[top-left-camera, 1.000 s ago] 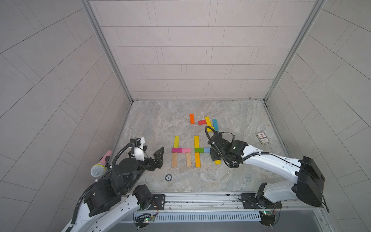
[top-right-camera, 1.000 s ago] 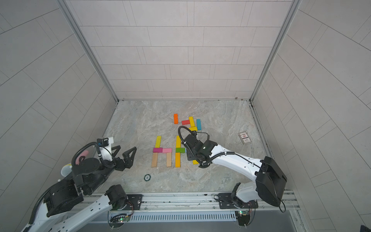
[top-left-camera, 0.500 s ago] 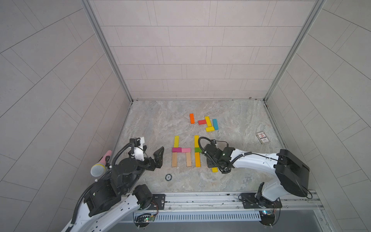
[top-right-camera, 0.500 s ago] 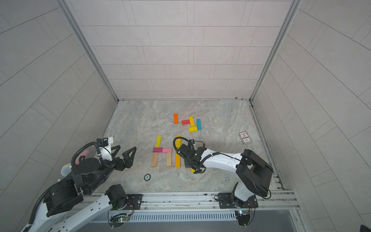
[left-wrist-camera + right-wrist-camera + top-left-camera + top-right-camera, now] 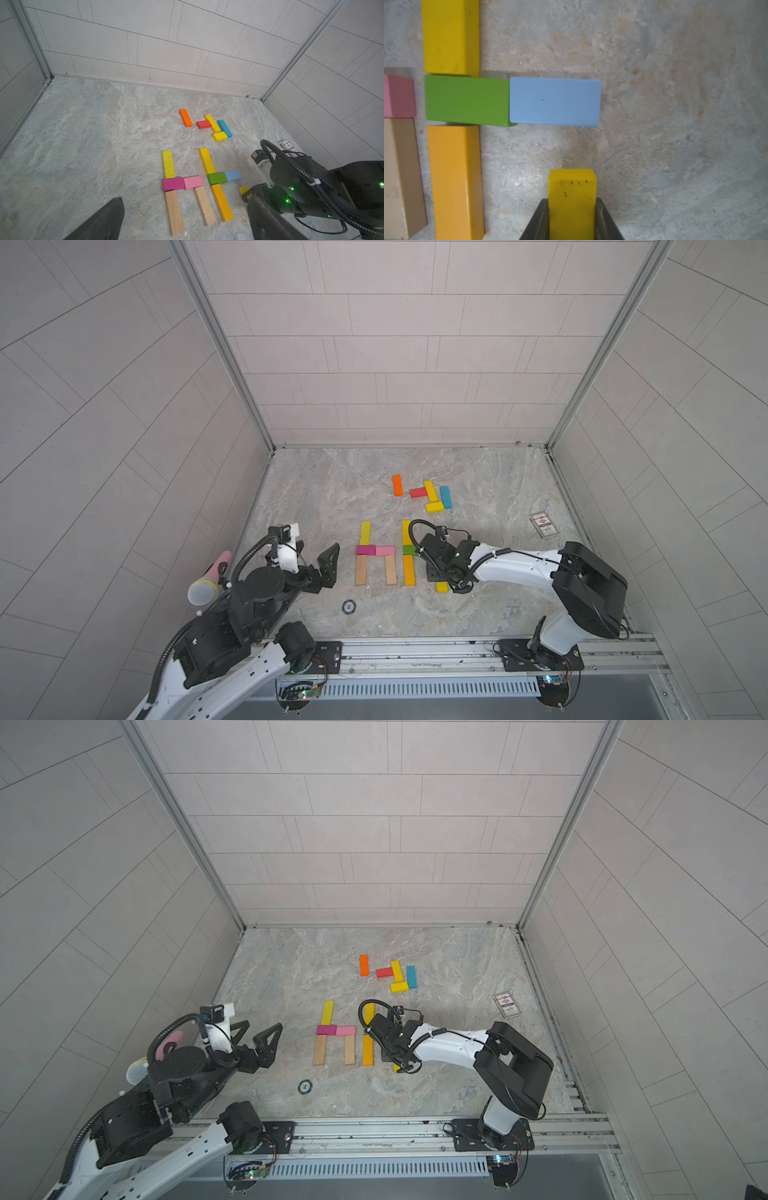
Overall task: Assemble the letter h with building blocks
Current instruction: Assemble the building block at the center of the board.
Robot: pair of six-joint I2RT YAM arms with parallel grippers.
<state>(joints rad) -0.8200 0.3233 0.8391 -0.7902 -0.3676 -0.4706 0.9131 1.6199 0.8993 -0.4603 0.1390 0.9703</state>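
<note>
Two groups of building blocks lie flat mid-floor. One has a yellow bar point(image 5: 364, 532), a magenta block point(image 5: 365, 549), a pink block point(image 5: 385, 550) and two wood bars point(image 5: 361, 569). Beside it lie a yellow bar point(image 5: 406, 532), a green block point(image 5: 217, 178), a blue block point(image 5: 554, 101) and an orange bar point(image 5: 409, 569). My right gripper point(image 5: 572, 200) is shut on a yellow bar point(image 5: 572, 187), whose end points at the blue block with a gap between them. My left gripper point(image 5: 257, 1031) hangs open and empty, left of the blocks.
Several loose blocks lie farther back: orange point(image 5: 397, 485), red point(image 5: 418, 492), two yellow point(image 5: 430, 491) and teal point(image 5: 445, 496). A white card point(image 5: 543, 525) lies near the right wall. A microphone point(image 5: 205, 585) leans at the left wall. A small round token point(image 5: 349, 606) lies near the front.
My right gripper has carried the yellow bar toward the front and slightly left, and its elbow has folded in. The left arm has not moved.
</note>
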